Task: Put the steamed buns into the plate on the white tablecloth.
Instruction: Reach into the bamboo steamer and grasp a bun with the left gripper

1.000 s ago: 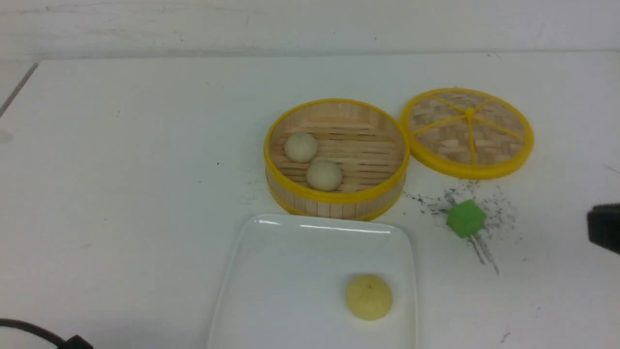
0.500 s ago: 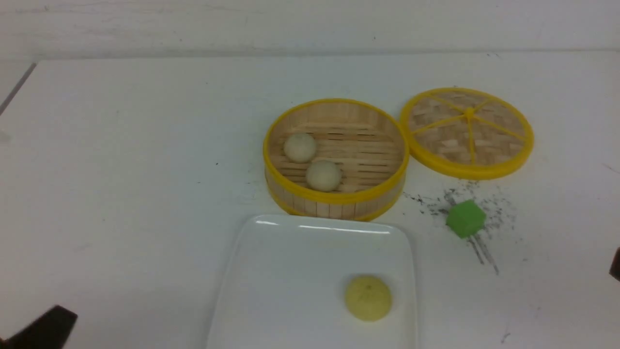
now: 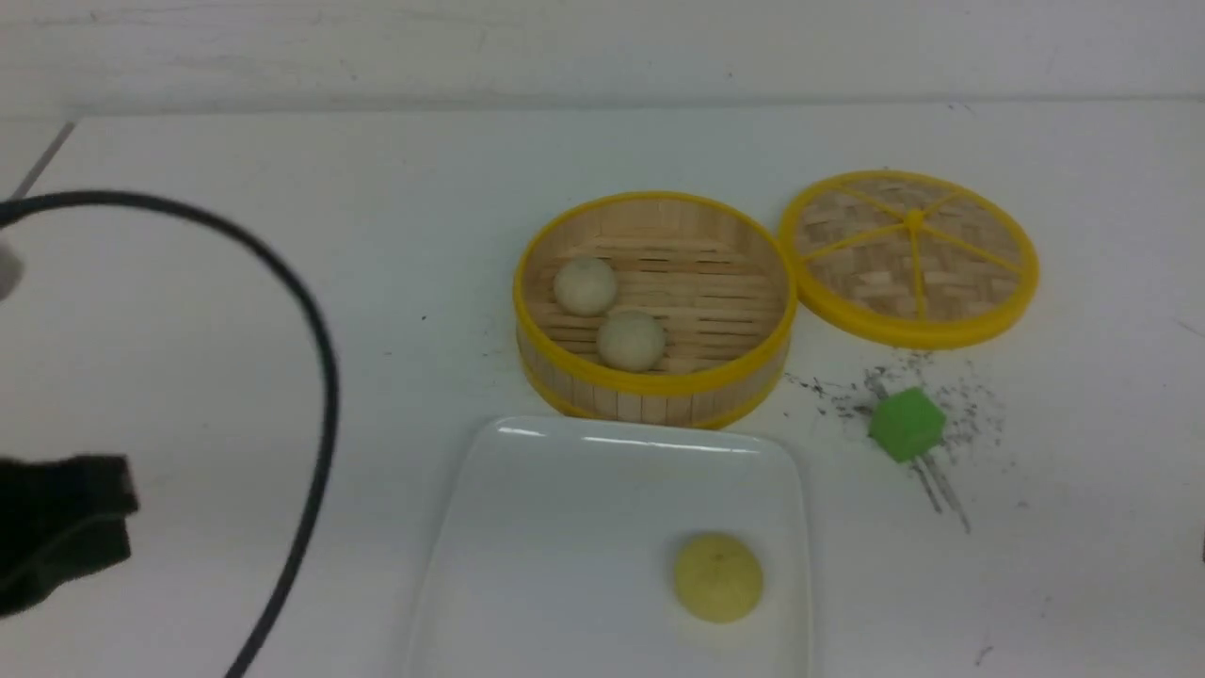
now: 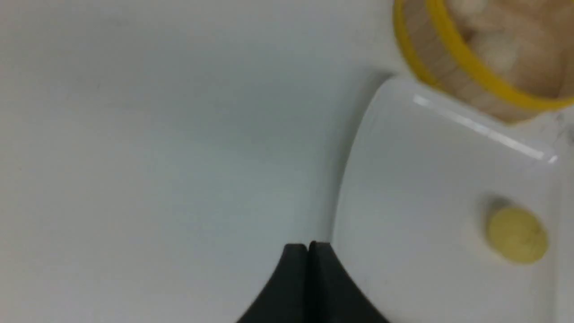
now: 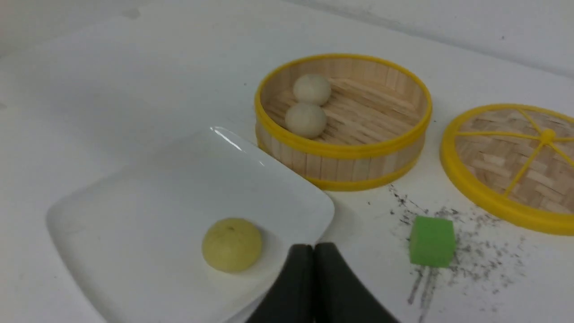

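Note:
Two off-white steamed buns (image 3: 585, 285) (image 3: 630, 340) lie in the round bamboo steamer (image 3: 650, 384). The pale yellow bun (image 3: 717, 576) lies on the white plate (image 3: 565, 527), near its right rim, on the white tablecloth (image 3: 188, 330). My left gripper (image 4: 308, 246) is shut and empty, in the air well left of the plate. My right gripper (image 5: 314, 246) is shut and empty, out past the front view's right edge, well away from the yellow bun (image 5: 232, 244). Both off-white buns (image 5: 312, 89) (image 5: 306, 120) show in the right wrist view.
The woven steamer lid (image 3: 908, 256) lies flat right of the steamer. A green cube (image 3: 906, 424) sits among dark scuff marks right of the plate. My left arm (image 3: 56, 527) and its black cable loop (image 3: 320, 377) are at the left of the front view.
My left arm has risen into the front view at the lower left, its cable now looping over the cloth. My right arm has drawn back out past the right edge. The buns have not moved.

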Controlling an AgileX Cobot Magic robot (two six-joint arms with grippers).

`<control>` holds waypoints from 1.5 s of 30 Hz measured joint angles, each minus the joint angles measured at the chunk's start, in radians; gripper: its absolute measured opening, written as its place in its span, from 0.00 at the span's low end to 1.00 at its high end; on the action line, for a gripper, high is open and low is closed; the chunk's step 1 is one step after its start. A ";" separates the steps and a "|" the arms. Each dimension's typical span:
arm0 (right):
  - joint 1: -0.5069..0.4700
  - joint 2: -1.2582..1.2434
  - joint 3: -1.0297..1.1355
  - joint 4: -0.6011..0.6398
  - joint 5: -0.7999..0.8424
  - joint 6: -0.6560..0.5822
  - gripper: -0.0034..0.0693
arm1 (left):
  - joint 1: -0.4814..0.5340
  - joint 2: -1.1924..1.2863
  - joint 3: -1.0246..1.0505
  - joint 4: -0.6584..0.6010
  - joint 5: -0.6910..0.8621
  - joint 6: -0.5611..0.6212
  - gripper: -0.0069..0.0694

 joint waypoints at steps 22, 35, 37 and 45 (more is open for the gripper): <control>0.000 0.000 0.011 -0.080 0.099 0.000 0.08 | -0.466 1.125 -0.972 0.191 0.167 -0.063 0.42; 0.000 0.000 0.011 -0.082 0.099 0.000 0.10 | -0.506 1.305 -1.134 0.229 0.039 -0.106 0.63; 0.000 0.000 0.011 -0.082 0.099 0.000 0.11 | -0.506 1.325 -1.134 0.229 0.009 -0.106 0.63; 0.000 0.000 0.011 -0.082 0.099 0.000 0.12 | -0.506 1.402 -1.134 0.233 -0.041 -0.106 0.41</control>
